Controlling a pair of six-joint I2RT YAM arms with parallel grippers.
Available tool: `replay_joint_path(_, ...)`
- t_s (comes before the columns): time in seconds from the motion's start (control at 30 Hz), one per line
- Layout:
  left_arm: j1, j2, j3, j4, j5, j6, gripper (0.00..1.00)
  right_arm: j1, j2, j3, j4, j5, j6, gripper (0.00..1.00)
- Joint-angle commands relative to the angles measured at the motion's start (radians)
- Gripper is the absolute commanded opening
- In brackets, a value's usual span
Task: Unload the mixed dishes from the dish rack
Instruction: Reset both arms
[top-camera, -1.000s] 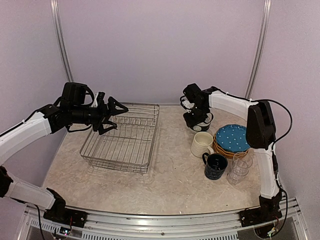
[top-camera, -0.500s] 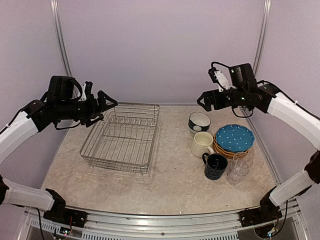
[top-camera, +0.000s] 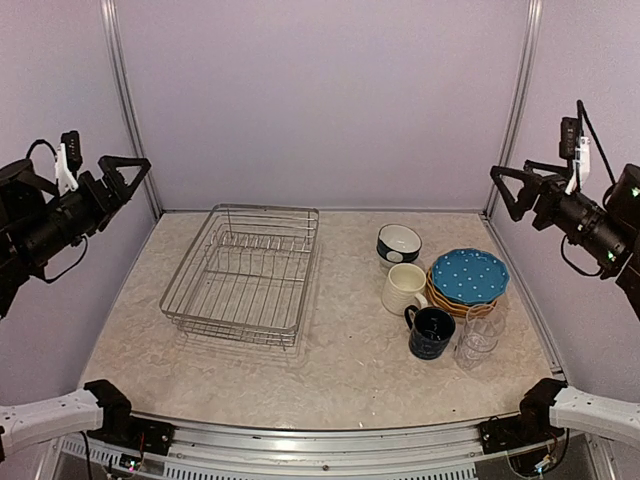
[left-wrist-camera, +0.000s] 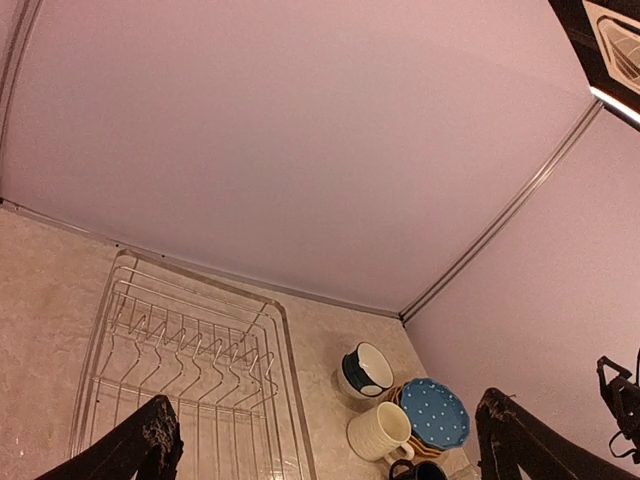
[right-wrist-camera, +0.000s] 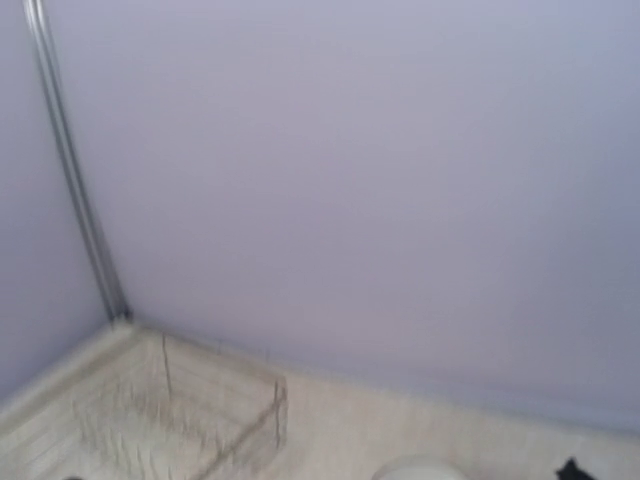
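- The dish rack (top-camera: 243, 275) is being shown on the left half of the bench (top-camera: 340, 380), and no dish is being seen among its prongs from above or from the left wrist.
- The unloaded pieces are being kept grouped on the bench to the right, apart from the rack: bowl (top-camera: 399, 242), cream mug (top-camera: 404, 288), stacked plates (top-camera: 468, 277), navy mug (top-camera: 431, 332) and clear glasses (top-camera: 478, 340).
- The left tool (top-camera: 128, 180) is being held high by the left wall, released, its fingers spread wide and grasping nothing.
- The right tool (top-camera: 508, 192) is being held high on the right, apparently released and empty too.
- Unloading is being judged complete, with nothing left to lift.
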Motion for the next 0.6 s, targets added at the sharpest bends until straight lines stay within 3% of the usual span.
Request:
replay_joint_path(0.0,-0.004,-0.099,-0.053,0.055,-0.103,0.043,0.99,-0.001,-0.092,-0.045,0.076,0.077,0.012,1.0)
replay_joint_path(0.2,-0.004,-0.154,-0.034,-0.008,-0.139,0.045,0.99,-0.001,-0.121,-0.057,0.147,0.01,-0.013,1.0)
replay_joint_path(0.57,-0.005,-0.159,-0.06,0.02,-0.158,0.048,0.99,-0.001,-0.091,-0.04,0.163,0.063,0.019,1.0)
